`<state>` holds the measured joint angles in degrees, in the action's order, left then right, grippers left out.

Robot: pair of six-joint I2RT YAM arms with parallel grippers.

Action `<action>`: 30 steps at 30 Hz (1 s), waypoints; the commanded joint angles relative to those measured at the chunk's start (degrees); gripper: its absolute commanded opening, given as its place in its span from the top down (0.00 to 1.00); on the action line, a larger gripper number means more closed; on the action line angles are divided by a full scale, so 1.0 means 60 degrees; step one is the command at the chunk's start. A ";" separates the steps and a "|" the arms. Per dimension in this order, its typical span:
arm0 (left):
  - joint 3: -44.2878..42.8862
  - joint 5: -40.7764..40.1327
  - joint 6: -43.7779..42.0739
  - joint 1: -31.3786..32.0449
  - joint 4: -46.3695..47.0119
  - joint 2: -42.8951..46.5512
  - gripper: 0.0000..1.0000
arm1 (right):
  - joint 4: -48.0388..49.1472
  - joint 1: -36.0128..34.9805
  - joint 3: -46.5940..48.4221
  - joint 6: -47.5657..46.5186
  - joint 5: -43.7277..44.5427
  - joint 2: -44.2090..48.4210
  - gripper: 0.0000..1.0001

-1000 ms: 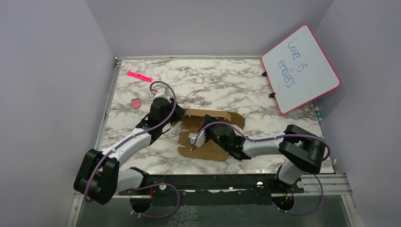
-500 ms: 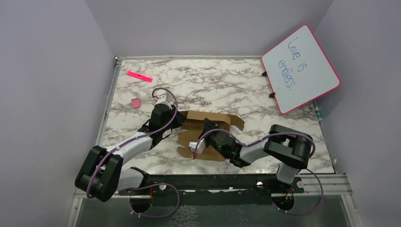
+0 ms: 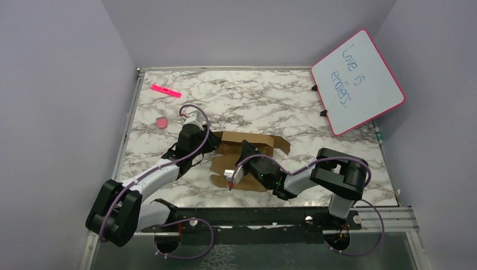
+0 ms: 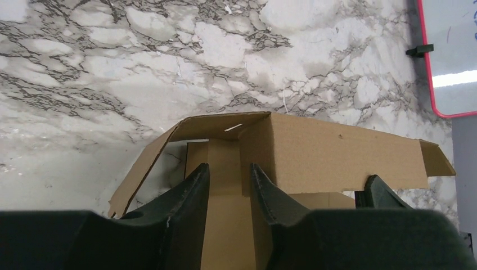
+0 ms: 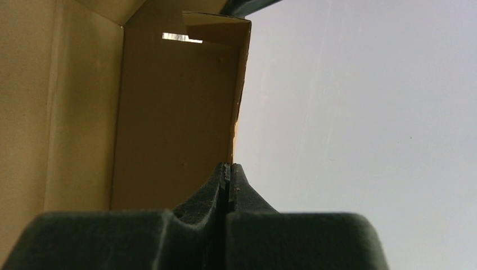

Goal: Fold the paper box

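Right tool, nearest the bases, has its fingers pressed together with the edge of an upright cardboard wall between them. In the top view it lies low over the near-left part of the paper box, pointing left. The box is brown, partly folded, in the middle of the marble tabletop, with its base flat and its far wall raised. Left tool comes in at the box's left end with its fingers apart. Flat cardboard shows in the gap, not pinched as far as the wrist view shows. The raised wall is just ahead of the tips, and a flap slants down on their left. Farther back on the left are a small pink eraser and then a pink marker, both well apart from the box. At far right, a pink-framed whiteboard with handwriting leans at the tabletop's corner.
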<state>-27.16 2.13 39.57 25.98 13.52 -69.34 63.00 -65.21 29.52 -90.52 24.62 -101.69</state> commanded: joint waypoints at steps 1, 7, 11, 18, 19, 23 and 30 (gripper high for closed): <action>-0.0257 -0.0660 -0.0500 0.0022 -0.1256 0.1162 0.63 | 0.0713 -0.0103 -0.0137 -0.0285 0.0157 -0.0229 0.99; -0.1191 -0.1875 -0.0923 0.0007 -0.3752 0.2592 0.58 | 0.0801 -0.0103 -0.0188 -0.0382 0.0157 -0.0304 0.99; -0.1225 -0.2531 -0.0934 0.0006 -0.4499 0.2820 0.56 | 0.0871 -0.0118 -0.0205 -0.0382 0.0145 -0.0308 0.99; -0.1023 -0.3131 -0.0879 -0.0076 -0.4208 0.2061 0.53 | 0.0889 -0.0118 -0.0189 -0.0381 0.0130 -0.0372 0.99; -0.1014 -0.3070 -0.0931 -0.0088 -0.4039 0.1952 0.53 | 0.0921 -0.0118 -0.0196 -0.0369 0.0122 -0.0380 0.99; -0.0786 -0.2856 -0.1126 -0.0096 -0.3221 0.1555 0.51 | 0.0999 -0.0118 -0.0182 -0.0338 0.0057 -0.0403 0.99; -0.0617 -0.2629 -0.1517 -0.0103 -0.2471 0.1033 0.60 | 0.1072 -0.0118 -0.0130 -0.0334 0.0057 -0.0506 0.99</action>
<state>-31.94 -13.76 32.95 25.56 -6.83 -62.19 65.30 -65.32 28.86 -91.64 24.69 -103.33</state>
